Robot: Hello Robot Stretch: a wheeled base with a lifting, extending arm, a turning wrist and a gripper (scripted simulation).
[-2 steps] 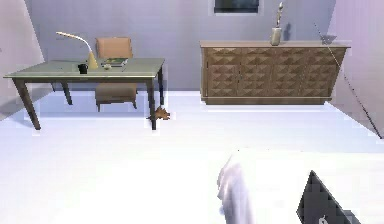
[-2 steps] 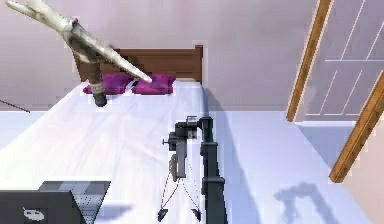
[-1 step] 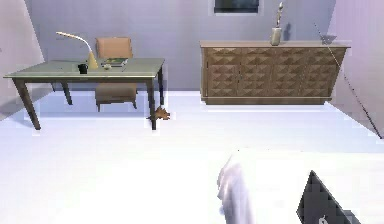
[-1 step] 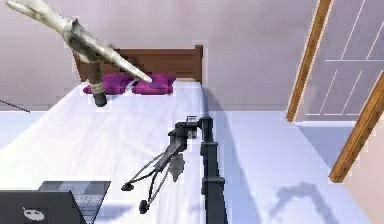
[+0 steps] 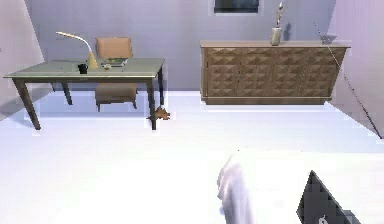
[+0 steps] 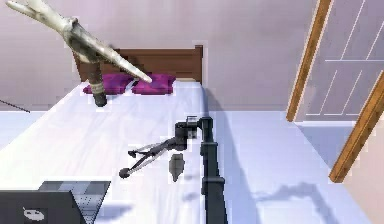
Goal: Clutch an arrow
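Misidentification is the main hazard: nothing reads plainly as an arrow. The likeliest candidate is a small grey pointed thing (image 6: 177,166) lying on the bed (image 6: 90,130), just beside the arm (image 6: 209,170) and at about three o'clock from the claw (image 6: 127,162). Whether the claw holds anything, or how its fingers are set, I cannot tell. A reach aimed at the wrong thing could sweep toward the laptop (image 6: 45,205) at eight o'clock, or nudge the grey thing away across the sheet.

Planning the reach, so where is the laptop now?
The laptop lies on the bed at the arm side view's bottom left corner, left of the arm, and at the forward view's bottom right.
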